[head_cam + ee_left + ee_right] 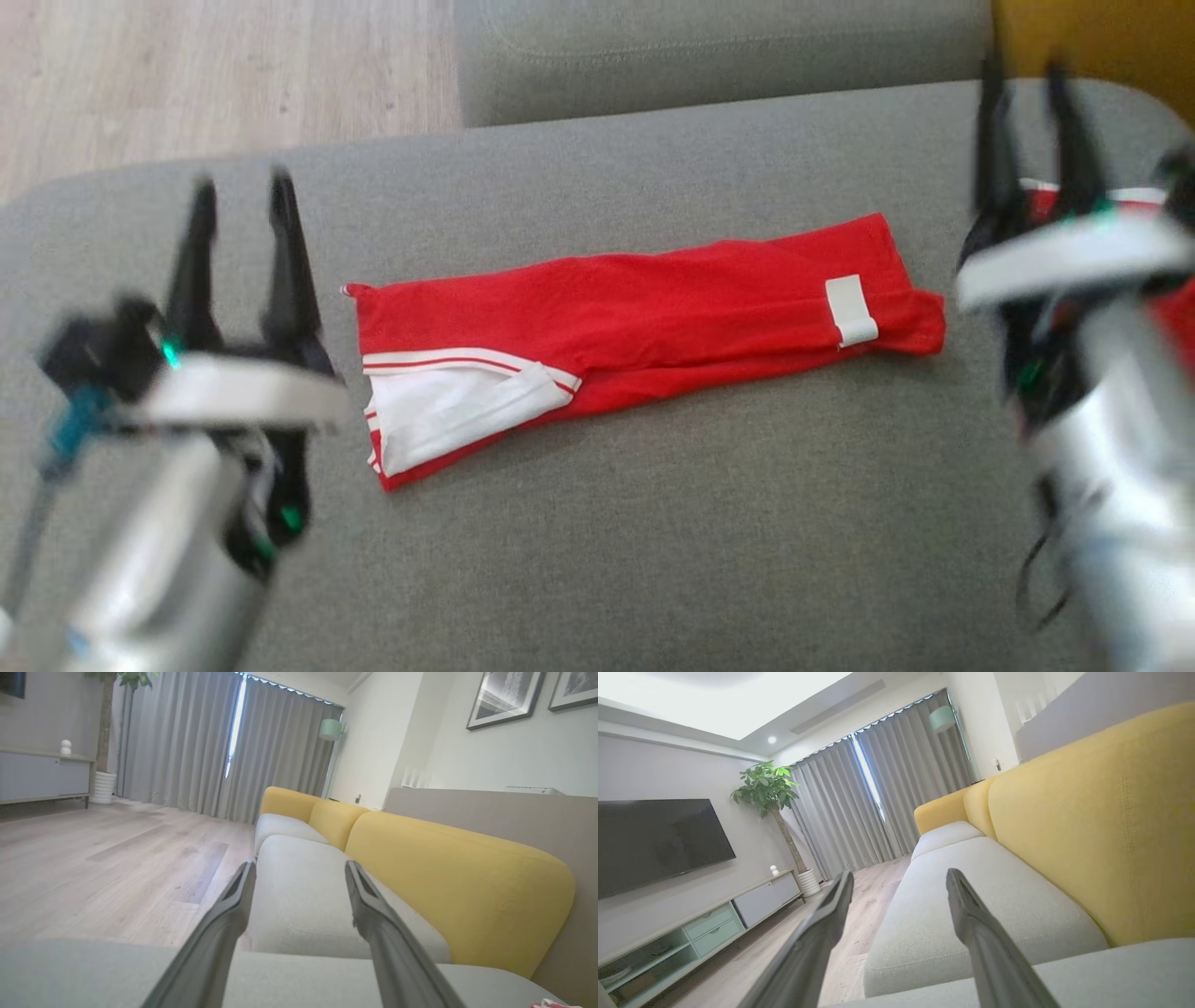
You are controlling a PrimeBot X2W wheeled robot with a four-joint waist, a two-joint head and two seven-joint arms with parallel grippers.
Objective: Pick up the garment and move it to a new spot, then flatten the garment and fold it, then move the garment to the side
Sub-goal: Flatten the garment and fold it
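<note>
the garment (653,308) is soft, matt red cloth with a smoother white panel; the sofa seat (653,523) is coarse grey woven fabric. the floor (187,84) is pale, smooth wood with a faint sheen. the left pincer (242,184) looks like dark matt plastic.

a home living room: sofa (1087,812), wall-mounted tv (658,840), curtains (187,742), potted plant (766,784), framed pictures (504,693).

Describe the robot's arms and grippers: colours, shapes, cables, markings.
The left gripper and right gripper each have two long, dark, tapering fingers on a black base with green marks. A pale ring caps each silvery forearm. The left wrist carries a teal fitting; a dark cable loops beside the right forearm.
</note>
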